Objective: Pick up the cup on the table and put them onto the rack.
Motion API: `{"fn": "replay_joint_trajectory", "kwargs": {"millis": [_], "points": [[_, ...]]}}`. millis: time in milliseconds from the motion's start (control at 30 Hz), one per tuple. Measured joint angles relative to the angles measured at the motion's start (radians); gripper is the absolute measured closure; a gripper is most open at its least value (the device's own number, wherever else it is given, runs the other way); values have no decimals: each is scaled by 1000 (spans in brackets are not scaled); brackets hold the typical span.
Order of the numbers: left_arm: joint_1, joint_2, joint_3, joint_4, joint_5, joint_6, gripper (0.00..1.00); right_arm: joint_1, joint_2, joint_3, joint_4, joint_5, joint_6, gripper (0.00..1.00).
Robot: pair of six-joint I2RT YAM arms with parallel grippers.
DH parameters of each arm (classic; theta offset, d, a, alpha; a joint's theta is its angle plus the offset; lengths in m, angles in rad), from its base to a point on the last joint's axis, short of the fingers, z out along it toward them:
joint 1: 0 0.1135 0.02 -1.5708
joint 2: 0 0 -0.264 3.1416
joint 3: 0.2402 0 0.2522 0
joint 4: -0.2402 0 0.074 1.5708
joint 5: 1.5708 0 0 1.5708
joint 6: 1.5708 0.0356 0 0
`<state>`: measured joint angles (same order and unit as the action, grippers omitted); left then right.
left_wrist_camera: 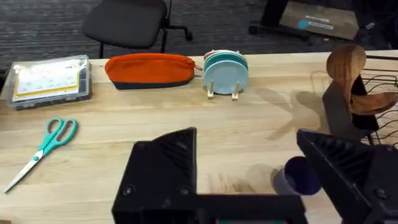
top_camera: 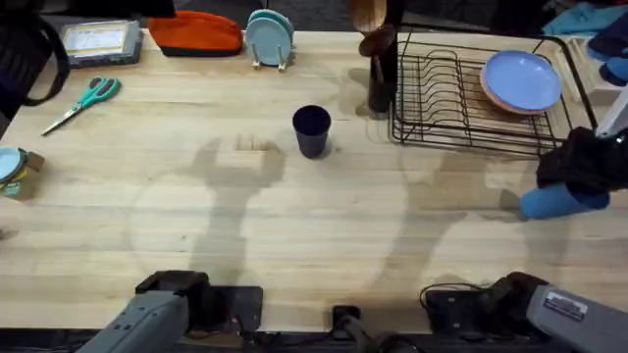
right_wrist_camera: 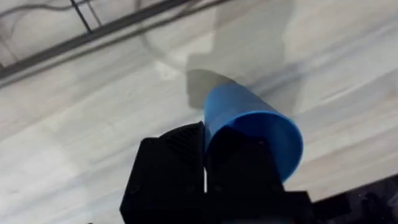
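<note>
1. Cups come in two here: a dark navy plastic tumbler (top_camera: 311,130) stands upright and alone on the pale wooden table (top_camera: 196,245), mid-table and toward the far side, well apart from both arms.
2. A lighter bright blue plastic tumbler (top_camera: 561,201) lies tilted on its side at the right edge of the table, held in the right gripper (top_camera: 579,167), just in front of the rack's near right corner.
3. In the right wrist view the same bright blue tumbler (right_wrist_camera: 252,127) sits pinched at its rim by the black fingers (right_wrist_camera: 168,165), one finger outside the wall; its open mouth faces the camera.
4. The large black wire dish rack (top_camera: 442,98) sits at the far right of the table and carries a lilac round plate (top_camera: 521,80) lying flat on another plate in its right half.
5. A tall dark utensil holder with wooden spoons (top_camera: 379,54) stands touching the rack's left side.
6. In the left wrist view the left gripper (left_wrist_camera: 249,180) has its black fingers (left_wrist_camera: 161,168) spread wide with nothing between them; the navy tumbler (left_wrist_camera: 297,175) shows beyond, partly hidden by one finger.
7. Teal-handled scissors (top_camera: 83,102) lie far left, and a small stand of teal plates (top_camera: 269,39) sits at the far edge beside an orange pouch (top_camera: 195,32).
</note>
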<state>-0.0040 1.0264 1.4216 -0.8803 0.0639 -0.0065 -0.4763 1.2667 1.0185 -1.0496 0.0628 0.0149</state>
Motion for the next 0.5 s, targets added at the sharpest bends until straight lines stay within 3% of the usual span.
{"fn": "replay_joint_trajectory", "kwargs": {"millis": [367, 500], "points": [[0, 0, 0, 0, 0, 0, 8, 6, -156, 126, -108, 0, -36, 970], [0, 0, 0, 0, 0, 0, 7, 49, -168, 202, -109, 0, -50, 971]]}}
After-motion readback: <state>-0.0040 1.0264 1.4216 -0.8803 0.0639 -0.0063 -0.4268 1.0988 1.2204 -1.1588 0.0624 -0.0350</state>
